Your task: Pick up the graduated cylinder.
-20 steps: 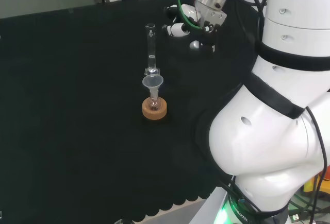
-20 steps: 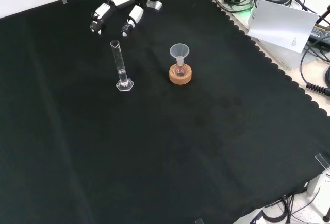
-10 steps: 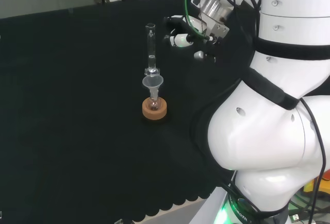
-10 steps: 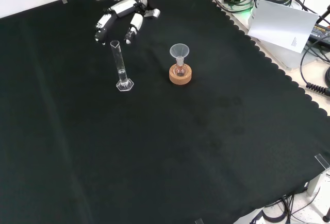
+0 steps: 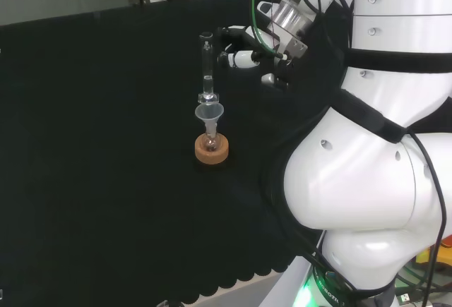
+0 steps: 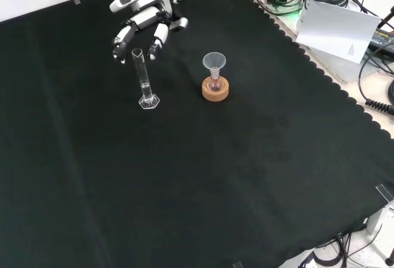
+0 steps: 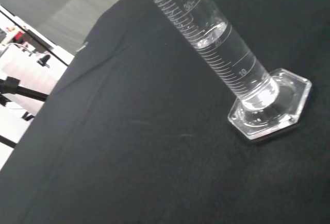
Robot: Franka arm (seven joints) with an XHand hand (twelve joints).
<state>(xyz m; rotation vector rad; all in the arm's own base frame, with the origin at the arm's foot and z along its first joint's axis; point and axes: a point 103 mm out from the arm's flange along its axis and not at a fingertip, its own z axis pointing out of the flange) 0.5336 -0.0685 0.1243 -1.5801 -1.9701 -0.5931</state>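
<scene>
Graduated cylinder (image 6: 143,78) stands upright on its hexagonal base on the black cloth (image 6: 203,182) of the table; front view places it to the left of the cork ring (image 6: 215,89), well apart from it; head view places the cylinder (image 5: 206,67) directly behind the funnel, its base just above the funnel rim. Wrist view shows the cylinder (image 7: 221,54) close up: printed graduations along the tube; clear liquid in the lower part, meniscus a little above the base; hexagonal foot flat on the cloth. Cork ring carries a small flask (image 6: 214,84) with a clear funnel (image 6: 214,62) seated in its neck; a trace of pinkish colour in the flask.

Hand (image 6: 143,24) hangs over the cloth at the level of the cylinder's upper end; front view shows it just beyond the cylinder's mouth; fingers (image 6: 154,39) spread and only slightly bent, tips either side of the mouth and apart from the glass; nothing held. Head view shows the hand (image 5: 244,56) to the right of the cylinder's upper half, near it; a gap of cloth is visible between fingertips and tube.
</scene>
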